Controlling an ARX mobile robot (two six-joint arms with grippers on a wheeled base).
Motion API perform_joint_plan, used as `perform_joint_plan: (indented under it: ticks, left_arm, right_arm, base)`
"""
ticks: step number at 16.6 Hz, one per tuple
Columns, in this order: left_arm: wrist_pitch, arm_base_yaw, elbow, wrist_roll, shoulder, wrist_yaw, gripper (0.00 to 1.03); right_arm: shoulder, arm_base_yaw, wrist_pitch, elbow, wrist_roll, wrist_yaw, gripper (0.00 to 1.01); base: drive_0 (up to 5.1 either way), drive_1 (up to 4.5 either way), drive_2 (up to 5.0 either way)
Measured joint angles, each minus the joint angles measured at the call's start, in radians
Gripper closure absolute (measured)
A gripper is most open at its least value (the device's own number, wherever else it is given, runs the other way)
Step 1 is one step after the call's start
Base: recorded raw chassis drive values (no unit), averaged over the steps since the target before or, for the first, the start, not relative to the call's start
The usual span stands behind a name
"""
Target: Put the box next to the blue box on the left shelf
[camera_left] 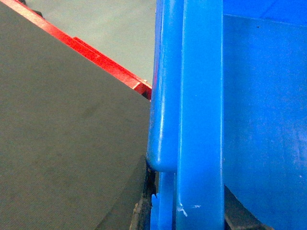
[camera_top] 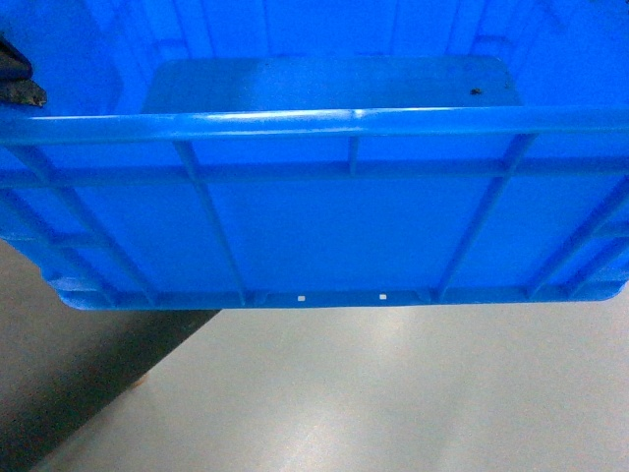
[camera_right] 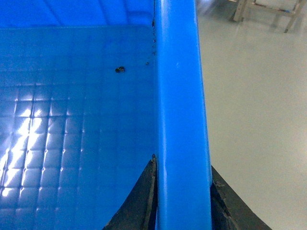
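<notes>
At the far left of the head view a dark piece of the left end effector (camera_top: 18,84) shows at the left rim of the box (camera_top: 324,226), which fills the upper two thirds of that view, held up above the pale grey floor (camera_top: 413,393) with its ribbed near wall facing the camera and its smooth inside floor visible beyond the thick rim. A dark surface (camera_top: 69,364) lies below the box's left corner. In the left wrist view, a dark grey flat surface (camera_left: 62,143) takes the left half, with a red metal frame (camera_left: 96,55) running diagonally along its upper edge and pale floor beyond. To the right of it the box's rim (camera_left: 199,110) runs vertically through the picture, and the dark fingers (camera_left: 144,206) of the left end effector sit on either side of it at the bottom edge, closed on the rim. In the right wrist view, the box's inside floor (camera_right: 72,134), faintly gridded and carrying a small dark speck (camera_right: 120,69), lies on the left; the rim (camera_right: 180,110) runs up the middle, and the right end effector (camera_right: 182,211) clamps it between two dark fingers (camera_right: 136,206), one inside and one outside the wall. Pale floor and the legs of a light-coloured stand (camera_right: 268,12) lie to the right.
</notes>
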Motion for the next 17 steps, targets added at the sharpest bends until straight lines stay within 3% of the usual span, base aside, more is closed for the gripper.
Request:
perform_joint_plan:
  ticks: [17]
  left_arm:
    - [0.000,0.000,0.000,0.000,0.000,0.000,0.86]
  right_arm:
    - [0.000,0.000,0.000,0.000,0.000,0.000,0.81]
  base:
    - [-1.6,-1.59,-1.6]
